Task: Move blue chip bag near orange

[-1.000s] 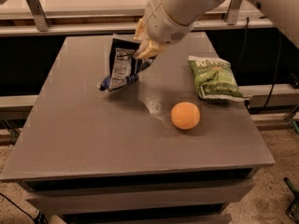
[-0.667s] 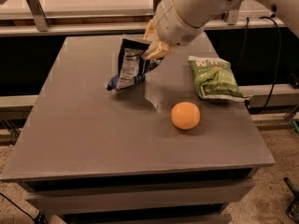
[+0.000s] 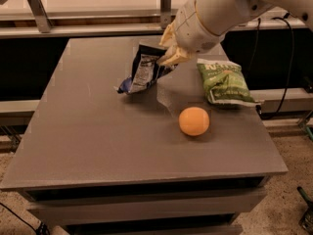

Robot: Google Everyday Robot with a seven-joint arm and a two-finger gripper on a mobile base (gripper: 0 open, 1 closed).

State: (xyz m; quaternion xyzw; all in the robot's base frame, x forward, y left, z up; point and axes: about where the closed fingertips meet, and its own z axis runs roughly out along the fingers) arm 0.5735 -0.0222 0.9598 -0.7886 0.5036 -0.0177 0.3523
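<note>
The cream-coloured two-finger gripper [image 3: 171,52] hangs up and to the left of the orange [image 3: 194,121], a smooth, round, plain fruit lying on the flat grey tabletop [image 3: 98,146]. It is opening at the upper right edge of the blue chip bag [image 3: 142,71], a crumpled dark navy foil pouch with white lettering and a silvery panel. The bag trails down and left from the fingers, its lower corner on or just above the table, farther from the orange than the gripper is. Such a bag is probably light, soft and slippery, with brittle contents, so a pinch on the crimped top seam seems the sound place to hold it. A squeeze on the belly would likely crush the chips. The green chip bag [image 3: 225,81], a flat crinkled foil pack, lies just up and right of the orange. Compared with a second ago, gripper and bag have shifted right, closer to the orange, while the orange and green bag have not moved.
</note>
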